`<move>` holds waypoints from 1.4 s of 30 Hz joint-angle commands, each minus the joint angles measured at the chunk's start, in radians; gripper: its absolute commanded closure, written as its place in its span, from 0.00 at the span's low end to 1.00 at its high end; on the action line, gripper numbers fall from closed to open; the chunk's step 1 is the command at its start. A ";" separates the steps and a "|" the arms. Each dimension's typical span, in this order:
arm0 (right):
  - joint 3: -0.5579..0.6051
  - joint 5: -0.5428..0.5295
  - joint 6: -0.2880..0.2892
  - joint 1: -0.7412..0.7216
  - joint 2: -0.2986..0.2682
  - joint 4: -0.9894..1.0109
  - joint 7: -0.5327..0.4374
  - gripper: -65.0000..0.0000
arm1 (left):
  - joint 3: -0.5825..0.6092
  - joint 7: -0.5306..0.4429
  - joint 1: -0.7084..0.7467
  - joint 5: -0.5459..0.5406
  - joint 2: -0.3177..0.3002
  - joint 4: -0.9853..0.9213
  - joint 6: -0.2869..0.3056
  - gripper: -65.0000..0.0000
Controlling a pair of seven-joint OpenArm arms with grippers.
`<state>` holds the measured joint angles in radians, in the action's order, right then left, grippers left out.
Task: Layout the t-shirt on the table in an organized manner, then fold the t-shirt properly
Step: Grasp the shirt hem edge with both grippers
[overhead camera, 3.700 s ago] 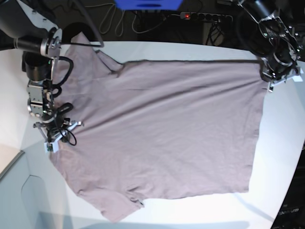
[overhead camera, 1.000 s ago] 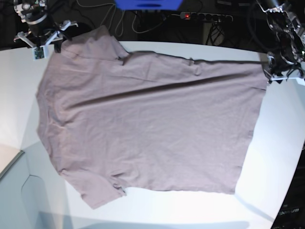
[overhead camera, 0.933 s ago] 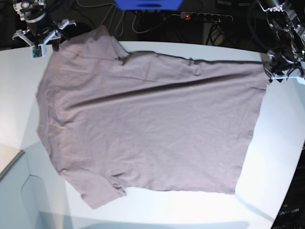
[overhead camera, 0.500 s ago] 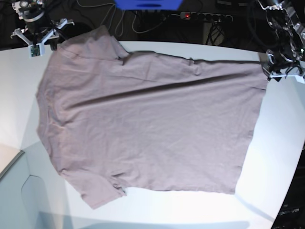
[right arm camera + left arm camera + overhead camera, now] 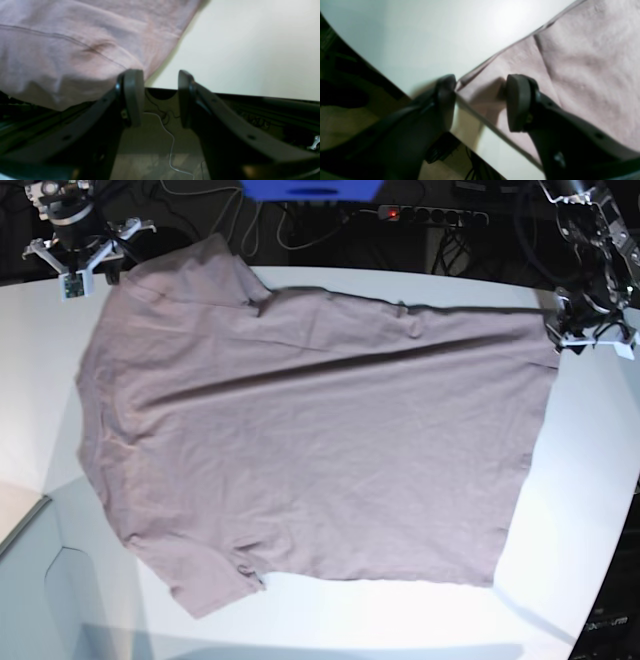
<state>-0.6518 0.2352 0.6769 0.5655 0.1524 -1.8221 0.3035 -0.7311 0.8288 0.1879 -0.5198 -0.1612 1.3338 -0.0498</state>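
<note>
one t-shirt (image 5: 310,450) lies flat across the table (image 5: 590,480) — neck left, hem right — both arms' jaws open, gripping nothing.

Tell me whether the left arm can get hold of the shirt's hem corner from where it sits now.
Probably yes. The left gripper has its jaws open right over the t-shirt corner at the table edge, with cloth between them and nothing blocking. It seems to need only to close.

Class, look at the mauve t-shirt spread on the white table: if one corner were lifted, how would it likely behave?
The t-shirt would probably droop and trail, since soft creases already run across it. It looks light: thin, lying flat on the table. A push would likely bunch it into ripples rather than slide it whole.
</note>
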 commanded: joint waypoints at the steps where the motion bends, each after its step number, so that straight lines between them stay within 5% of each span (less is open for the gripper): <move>1: -0.004 -0.010 0.021 0.009 -0.003 -0.014 -0.017 0.64 | -0.002 0.019 0.005 0.003 -0.007 0.000 -0.008 0.58; 7: -0.004 -0.010 0.021 0.009 -0.003 -0.014 -0.017 0.64 | -0.005 0.019 0.008 0.002 -0.002 0.002 -0.008 0.73; 10: -0.004 -0.010 0.021 0.009 -0.003 -0.014 -0.017 0.55 | -0.006 0.019 0.008 0.002 -0.002 0.000 -0.008 0.78; 14: -0.001 -0.010 0.021 0.009 -0.003 -0.012 -0.016 0.44 | -0.006 0.019 0.008 0.002 -0.001 0.000 -0.008 1.00; 42: 0.082 -0.007 0.021 -0.069 0.002 0.184 -0.014 0.43 | -0.003 0.019 0.002 0.000 0.001 0.000 -0.008 1.00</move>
<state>-0.5667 0.2359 0.6769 0.4961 0.1577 -1.6245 0.3054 -0.7357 0.8291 0.1883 -0.5201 -0.1543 1.3293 -0.0525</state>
